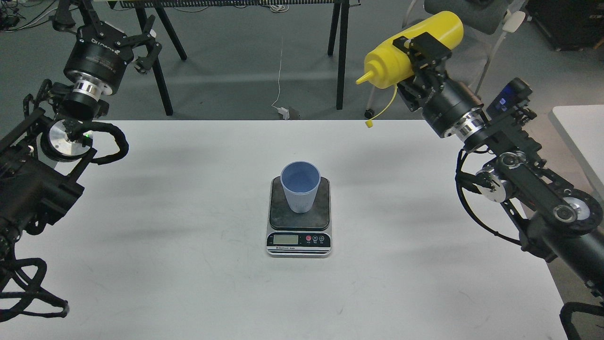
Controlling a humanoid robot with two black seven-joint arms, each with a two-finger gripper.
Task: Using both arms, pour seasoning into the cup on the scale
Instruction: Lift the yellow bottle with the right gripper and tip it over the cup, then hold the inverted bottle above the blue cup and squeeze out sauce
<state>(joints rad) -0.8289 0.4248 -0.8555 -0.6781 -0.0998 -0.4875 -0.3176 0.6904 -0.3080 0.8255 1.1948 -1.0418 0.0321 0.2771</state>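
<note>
The light blue ribbed cup (300, 191) stands upright on the dark plate of the scale (299, 240) in the middle of the white table (188, 264). My right gripper (421, 49) is shut on the yellow seasoning bottle (394, 63) and holds it high above the table's far right. The bottle lies nearly sideways with its nozzle pointing left and slightly down, well to the right of the cup. Its tethered cap (369, 123) dangles below, off the nozzle. My left gripper (106, 26) is open and empty, raised past the table's far left corner.
Black legs of another table (340, 52) stand on the floor behind. A grey chair (476, 14) sits behind the right arm. A second white table (583, 127) is at the right edge. A white cable (280, 71) lies on the floor.
</note>
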